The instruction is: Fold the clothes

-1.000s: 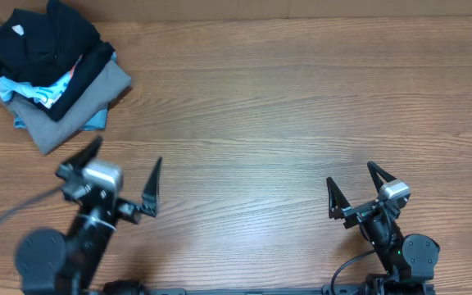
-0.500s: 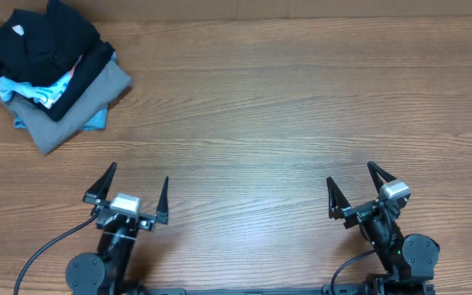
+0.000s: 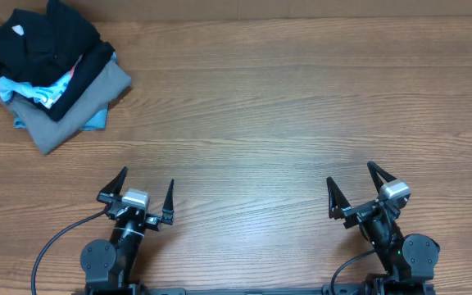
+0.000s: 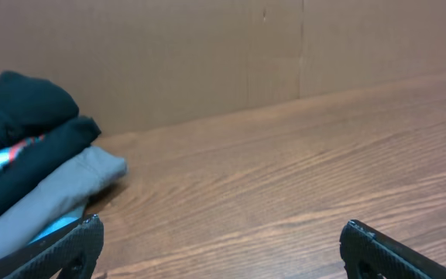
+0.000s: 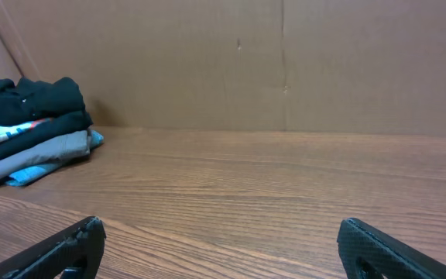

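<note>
The black garment (image 3: 43, 37) lies bunched on top of a small pile at the table's far left corner. It also shows in the left wrist view (image 4: 22, 108) and in the right wrist view (image 5: 33, 97). My left gripper (image 3: 146, 179) is open and empty near the table's front edge, well short of the pile; in its wrist view the jaws (image 4: 221, 225) span bare wood. My right gripper (image 3: 350, 174) is open and empty at the front right, its jaws (image 5: 221, 225) also over bare wood.
Under the black garment lie a light-blue printed shirt (image 3: 35, 88) and a grey folded garment (image 3: 80, 111). A brown cardboard wall (image 5: 285, 62) runs along the table's far edge. The wooden table (image 3: 260, 106) stretches between the pile and both grippers.
My left arm has drawn back toward the front edge and shifted right, turning to face straight ahead, jaws still open. The right arm and the pile have not moved.
</note>
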